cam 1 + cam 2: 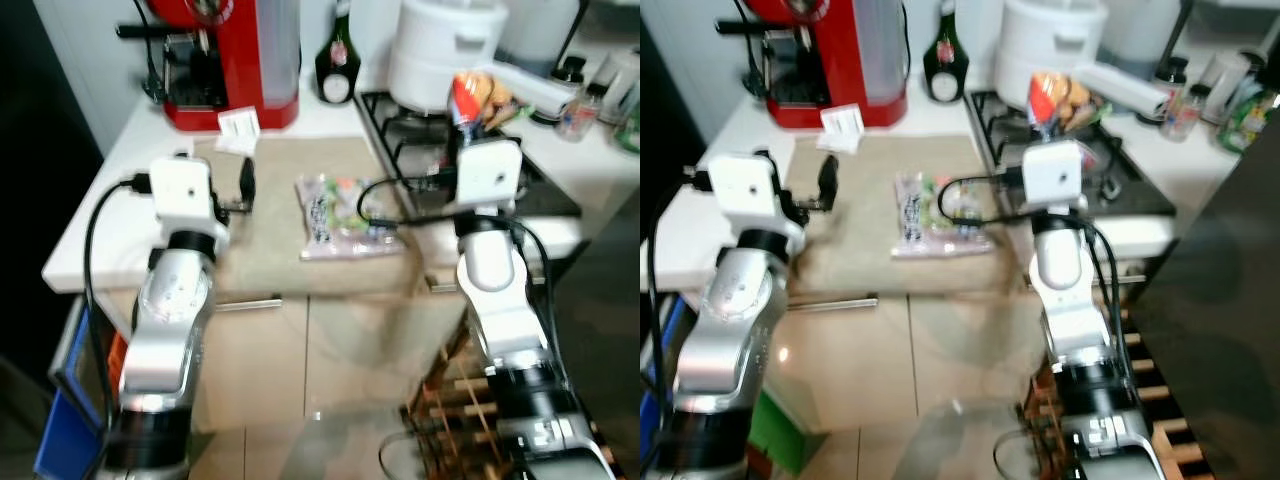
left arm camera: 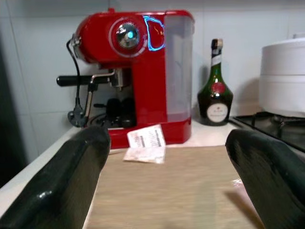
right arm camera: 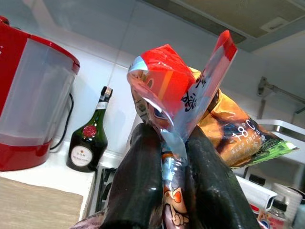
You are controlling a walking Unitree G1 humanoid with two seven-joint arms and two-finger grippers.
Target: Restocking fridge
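- Red coffee machine point(image 1: 232, 60) is standing at the back of the white countertop point(image 1: 90, 235), with a dark green bottle point(image 1: 335, 70) beside it.
- Clear bag of food point(image 1: 345, 215) is lying on the beige mat point(image 1: 275, 215) between both arms.
- Right gripper point(image 3: 172, 157) is clamping an orange-red snack packet point(image 3: 190, 102), lifted above the stove point(image 1: 420, 140).
- Left gripper point(image 2: 167, 176) is hovering over the mat, fingers spread and holding nothing.
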